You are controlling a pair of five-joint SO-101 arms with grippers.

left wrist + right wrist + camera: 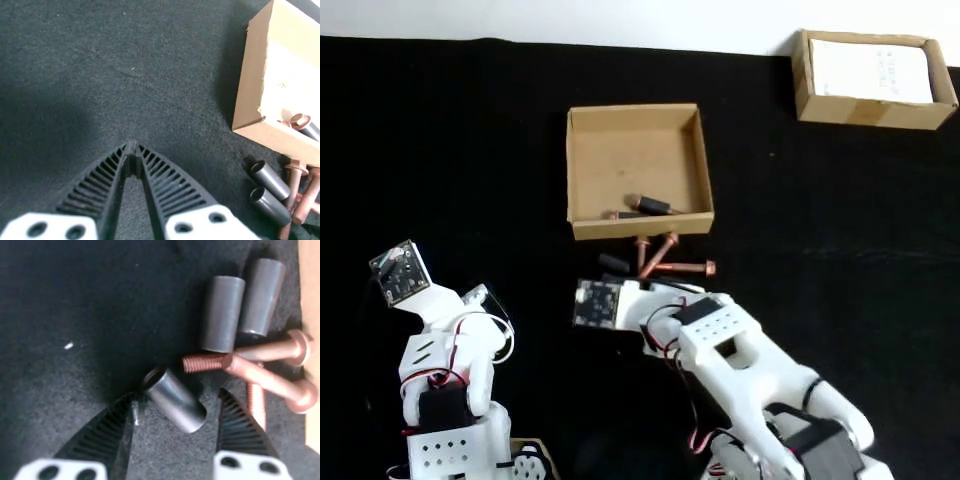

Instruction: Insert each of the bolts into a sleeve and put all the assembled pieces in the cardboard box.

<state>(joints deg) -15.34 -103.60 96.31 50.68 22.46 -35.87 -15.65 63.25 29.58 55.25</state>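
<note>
A black cloth (470, 150) covers the table, and a pale strip (570, 18) runs along its far edge. An open cardboard box (582, 165) sits near the middle. A second box (805, 95) holding white paper (872, 70) sits at the far right corner, well apart from it.

Inside the box, against its near wall, lie two assembled pieces (650, 206), each a bolt pushed into a dark sleeve. Just outside that wall, three copper bolts (272, 384) lie crossed in a loose heap on the cloth. Two grey sleeves (222, 315) lie side by side, touching the heap.

The right gripper (177, 397) is low over the cloth beside the bolts, its jaws spread wide. A third sleeve (175, 401) lies tilted on the cloth between the jaws, open end towards one fingertip (131, 405). Whether that tip touches it cannot be told. The other fingertip (223, 399) is clear of it, so nothing is clamped.

The left gripper (131, 152) is above bare cloth, well to the left of the box, jaws pressed together at the tips and holding nothing. The left arm (445, 360) stands at the near left of the table.
</note>
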